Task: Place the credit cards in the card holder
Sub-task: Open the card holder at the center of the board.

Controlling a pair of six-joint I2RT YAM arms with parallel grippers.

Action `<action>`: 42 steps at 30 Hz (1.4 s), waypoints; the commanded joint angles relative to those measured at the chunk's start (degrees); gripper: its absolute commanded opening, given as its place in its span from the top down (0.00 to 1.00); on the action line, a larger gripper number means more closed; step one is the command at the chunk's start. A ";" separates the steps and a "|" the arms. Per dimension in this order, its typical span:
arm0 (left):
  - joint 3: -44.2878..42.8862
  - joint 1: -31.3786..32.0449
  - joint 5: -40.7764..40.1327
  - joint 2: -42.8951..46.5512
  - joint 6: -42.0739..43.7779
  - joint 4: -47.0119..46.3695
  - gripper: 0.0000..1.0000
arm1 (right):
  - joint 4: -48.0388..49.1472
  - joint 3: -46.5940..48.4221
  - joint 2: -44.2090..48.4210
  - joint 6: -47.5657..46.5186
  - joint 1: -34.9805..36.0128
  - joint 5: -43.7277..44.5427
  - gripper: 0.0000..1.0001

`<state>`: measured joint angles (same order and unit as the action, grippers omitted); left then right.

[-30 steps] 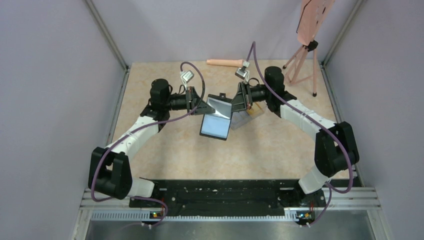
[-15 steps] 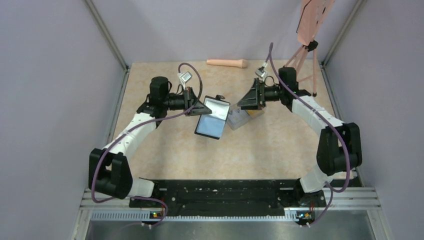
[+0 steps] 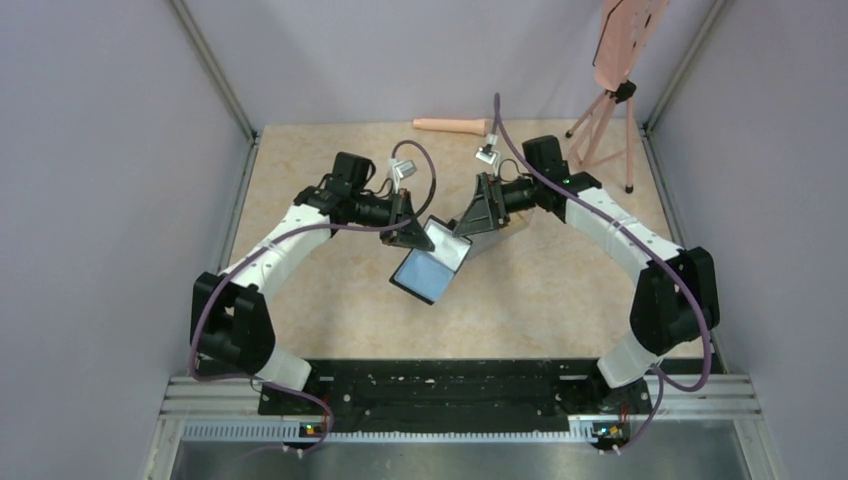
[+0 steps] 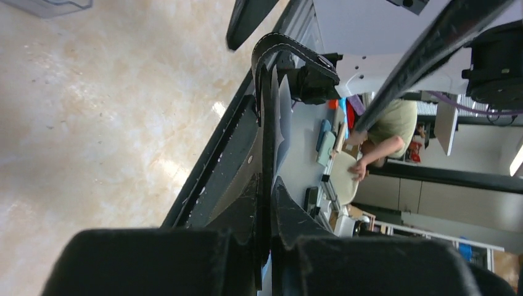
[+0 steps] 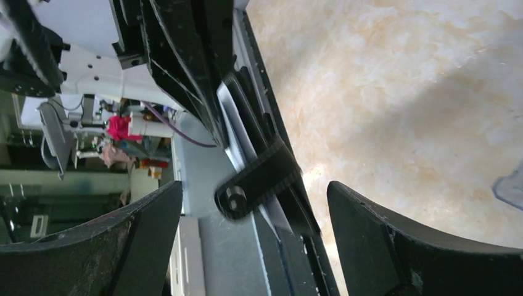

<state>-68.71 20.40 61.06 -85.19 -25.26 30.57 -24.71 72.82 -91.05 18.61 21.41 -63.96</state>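
The right claw [image 3: 468, 222] has just sprung wide off the card holder [image 3: 432, 268], which now hangs over the worktop's [image 3: 300, 170] middle, pinched only by the left claw [image 3: 413, 232], with the right's open jaws back around its clasp tab.

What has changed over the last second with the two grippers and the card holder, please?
The left gripper closed fully on the card holder, brought it slightly nearer the arm bases and turned it. The right gripper opened, drew back to the right, then returned; the holder's clasp tab now sits between its open jaws. The pink cylinder and tripod stayed put.
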 commanded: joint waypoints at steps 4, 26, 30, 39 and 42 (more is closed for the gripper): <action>-6.18 3.75 3.85 -2.68 4.59 4.14 1.00 | -5.10 3.89 -2.56 -6.67 5.00 0.68 0.13; -9.86 3.66 -9.41 -1.33 3.97 1.60 0.19 | -6.26 1.42 -3.80 -5.56 4.20 -1.28 1.00; -9.58 3.68 -15.48 -0.72 1.82 -0.27 0.11 | -1.10 -4.93 -0.68 -0.75 -1.01 3.84 1.00; -9.44 3.68 -22.11 -2.00 0.57 -0.29 0.09 | 13.41 -25.11 10.36 11.62 -11.53 10.82 1.00; -9.78 3.68 -21.83 -2.93 0.27 -0.15 0.09 | 17.10 -30.56 11.31 13.73 -14.14 12.34 1.00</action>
<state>-76.53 24.08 40.88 -88.36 -24.27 32.05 -16.40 47.35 -82.32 26.63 9.67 -54.15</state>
